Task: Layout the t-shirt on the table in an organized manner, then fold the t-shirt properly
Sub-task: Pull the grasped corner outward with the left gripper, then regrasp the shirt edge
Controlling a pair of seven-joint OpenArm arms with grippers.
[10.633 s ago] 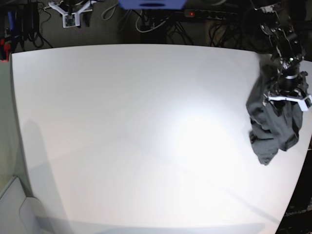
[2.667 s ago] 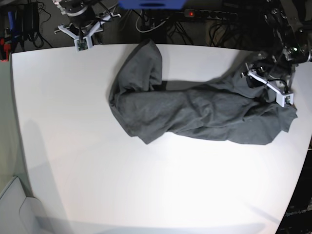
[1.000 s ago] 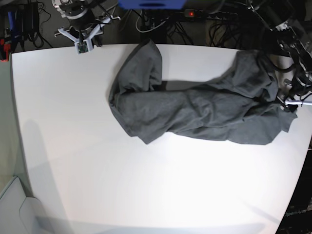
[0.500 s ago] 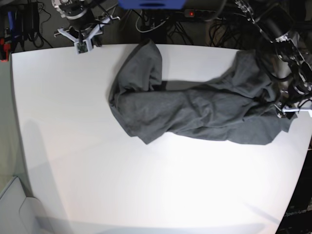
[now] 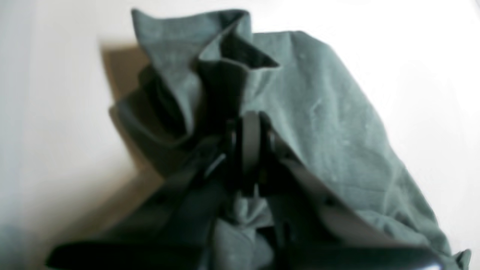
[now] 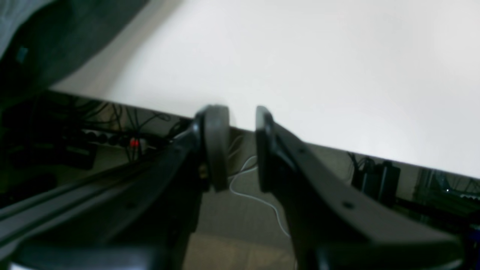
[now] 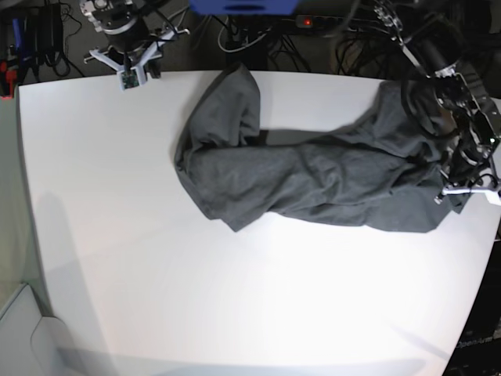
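Observation:
The dark grey t-shirt [image 7: 313, 180] lies crumpled in a long band across the far half of the white table [image 7: 235, 298], with one end folded up near the far edge. My left gripper [image 7: 463, 188] is at the shirt's right end, near the table's right edge. In the left wrist view it [image 5: 250, 120] is shut on a bunched fold of the shirt [image 5: 330, 123]. My right gripper [image 7: 129, 74] hovers at the table's far left edge, apart from the shirt. In the right wrist view it [image 6: 242, 120] is empty, with a narrow gap between its jaws.
Cables and a power strip [image 7: 313, 22] lie on the dark floor behind the table. The table's far edge [image 6: 318, 146] runs just under my right gripper. A pale grey object [image 7: 23, 337] sits off the table's front left corner.
My left gripper has moved down slightly and closed at the shirt's right end, which lies in nearly the same place. My right gripper has shifted only slightly.

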